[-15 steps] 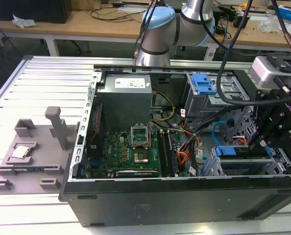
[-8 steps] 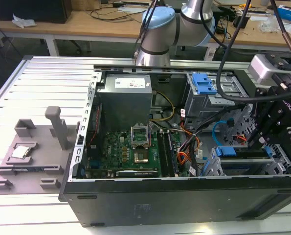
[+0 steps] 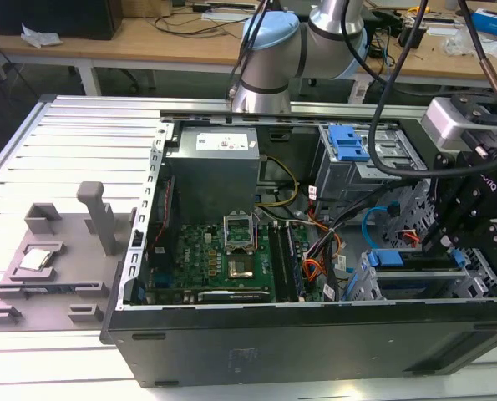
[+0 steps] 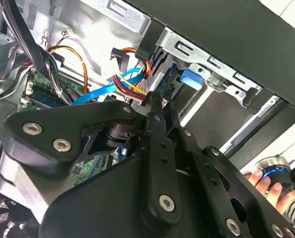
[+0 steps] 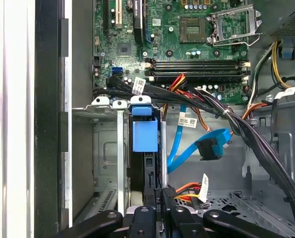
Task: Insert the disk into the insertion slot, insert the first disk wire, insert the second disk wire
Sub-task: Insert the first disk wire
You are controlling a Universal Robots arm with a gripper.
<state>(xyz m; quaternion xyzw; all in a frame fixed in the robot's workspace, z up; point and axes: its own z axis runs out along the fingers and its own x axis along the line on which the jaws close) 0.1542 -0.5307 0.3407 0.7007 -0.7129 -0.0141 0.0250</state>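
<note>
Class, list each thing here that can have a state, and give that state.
Black computer case: side open.
Silver disk in blue plastic carrier: seated in the silver perforated metal cage.
Blue flat data cable: plug hanging loose, unconnected.
Black plug with red, orange and yellow wires: gripped, close to the disk.
Black robot hand: shut on that plug.

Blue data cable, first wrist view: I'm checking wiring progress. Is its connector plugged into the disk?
No, the blue data cable's connector hangs free among the loose wires, apart from the disk in its blue carrier.
</note>
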